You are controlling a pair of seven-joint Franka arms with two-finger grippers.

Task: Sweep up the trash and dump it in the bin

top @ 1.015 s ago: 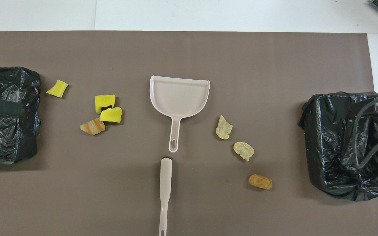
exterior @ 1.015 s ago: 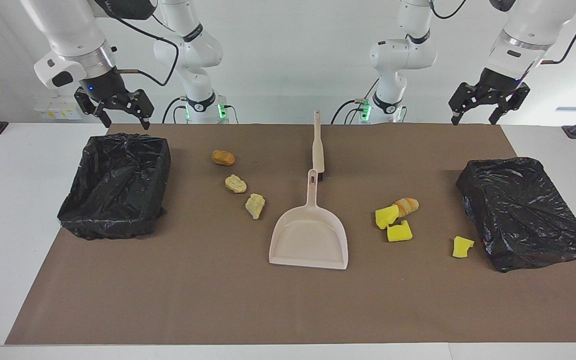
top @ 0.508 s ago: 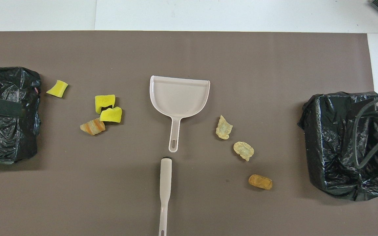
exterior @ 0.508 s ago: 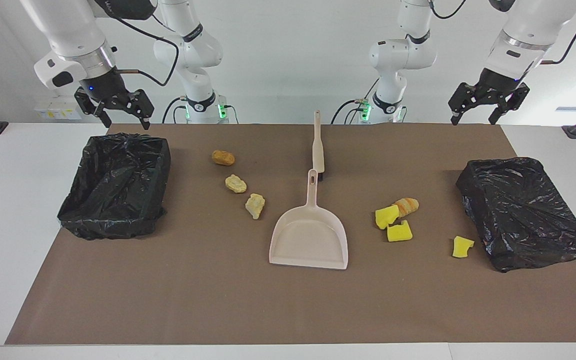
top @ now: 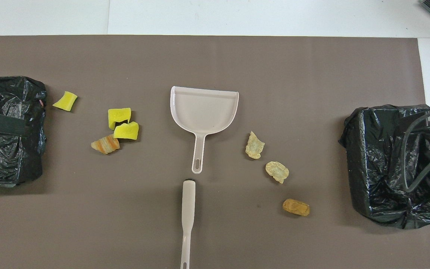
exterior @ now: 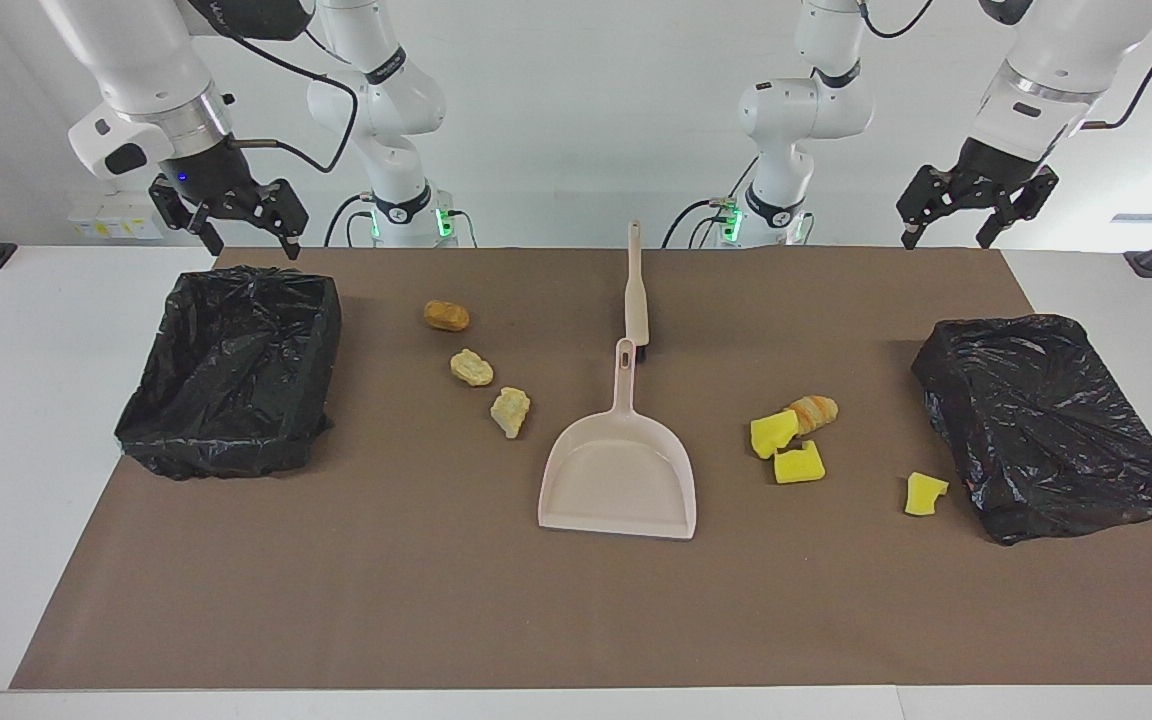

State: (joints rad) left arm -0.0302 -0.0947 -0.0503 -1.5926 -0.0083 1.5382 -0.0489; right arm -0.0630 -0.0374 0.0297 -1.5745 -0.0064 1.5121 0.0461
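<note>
Brush (top: 188, 209) handle cut off at overhead view's lower edge, bristles hidden, black-lined bin (top: 6, 149) clipped at the edge

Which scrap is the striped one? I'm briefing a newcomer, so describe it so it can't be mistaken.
Start at the beige dustpan in the middle of the brown mat and look toward the left arm's end. Three scraps cluster there; the striped roll is the one nearest the robots. Its orange and tan bands set it apart from the two plain yellow sponge chunks beside it.

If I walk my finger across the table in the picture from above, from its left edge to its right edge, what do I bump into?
Black-lined bin → lone yellow sponge chunk → striped roll → two yellow sponge chunks → dustpan → pale crumpled lump → tan lump → brown bread lump → second black-lined bin.
</note>
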